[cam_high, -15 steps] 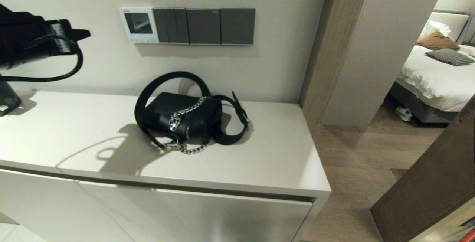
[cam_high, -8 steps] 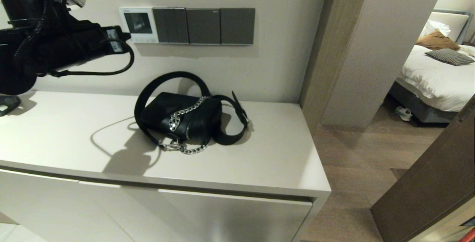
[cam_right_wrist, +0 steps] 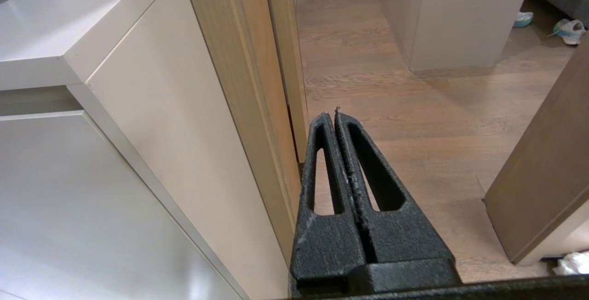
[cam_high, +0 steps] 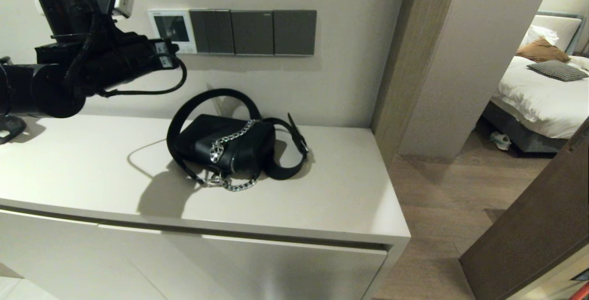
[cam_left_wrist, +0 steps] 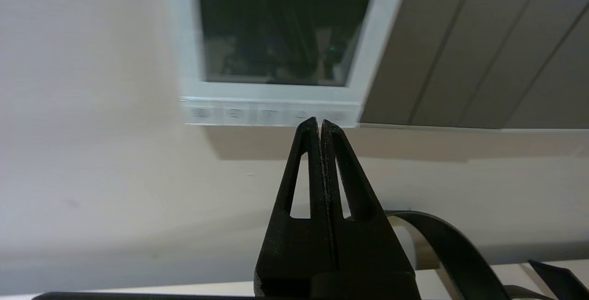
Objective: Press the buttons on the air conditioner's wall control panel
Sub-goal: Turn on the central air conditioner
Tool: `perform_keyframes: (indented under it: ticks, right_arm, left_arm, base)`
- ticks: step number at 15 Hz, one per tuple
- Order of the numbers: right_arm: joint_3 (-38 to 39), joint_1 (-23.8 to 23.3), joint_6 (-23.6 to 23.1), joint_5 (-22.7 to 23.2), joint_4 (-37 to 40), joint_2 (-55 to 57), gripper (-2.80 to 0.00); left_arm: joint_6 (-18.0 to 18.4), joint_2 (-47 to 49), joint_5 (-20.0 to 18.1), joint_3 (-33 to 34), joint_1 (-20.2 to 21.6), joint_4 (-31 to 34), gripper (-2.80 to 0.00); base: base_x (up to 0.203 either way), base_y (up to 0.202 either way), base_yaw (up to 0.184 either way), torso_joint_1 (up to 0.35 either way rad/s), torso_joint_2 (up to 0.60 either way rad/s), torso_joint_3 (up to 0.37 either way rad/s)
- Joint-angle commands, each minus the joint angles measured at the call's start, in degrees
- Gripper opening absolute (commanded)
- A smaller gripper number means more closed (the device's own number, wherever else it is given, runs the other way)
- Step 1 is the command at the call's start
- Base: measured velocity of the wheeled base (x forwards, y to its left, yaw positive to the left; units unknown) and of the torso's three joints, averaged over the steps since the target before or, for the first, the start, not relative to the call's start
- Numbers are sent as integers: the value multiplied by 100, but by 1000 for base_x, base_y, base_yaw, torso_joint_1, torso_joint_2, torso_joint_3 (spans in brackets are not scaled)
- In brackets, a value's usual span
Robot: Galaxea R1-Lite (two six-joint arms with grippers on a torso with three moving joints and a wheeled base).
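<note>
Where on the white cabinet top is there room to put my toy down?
The white cabinet top is bare between the black leather handbag with a silver chain and its right edge, and also along the front. The left side is bare too, but the left gripper and its arm hang above it. The middle is crowded.

The table (cam_high: 322, 199) is a pale beige cabinet top with flat drawer fronts below it, set against the wall. A black handbag (cam_high: 225, 146) lies on it near the wall, its silver chain (cam_high: 230, 159) draped across the front and its black strap (cam_high: 207, 102) looping around it.
</note>
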Motion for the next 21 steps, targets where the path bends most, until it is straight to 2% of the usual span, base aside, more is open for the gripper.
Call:
perform_keyframes:
  ticks: [1,21]
  right_arm:
    - [18,1,1,1,0,-2,-280]
    - [18,1,1,1,0,6,-280]
  left_arm:
    - [-50,136,2,-27,-64,-128,-280]
    - [-88,584,80,-408,-153,-167,-280]
  base:
    - [0,0,0,0,0,0]
    - [0,0,0,0,0,0]
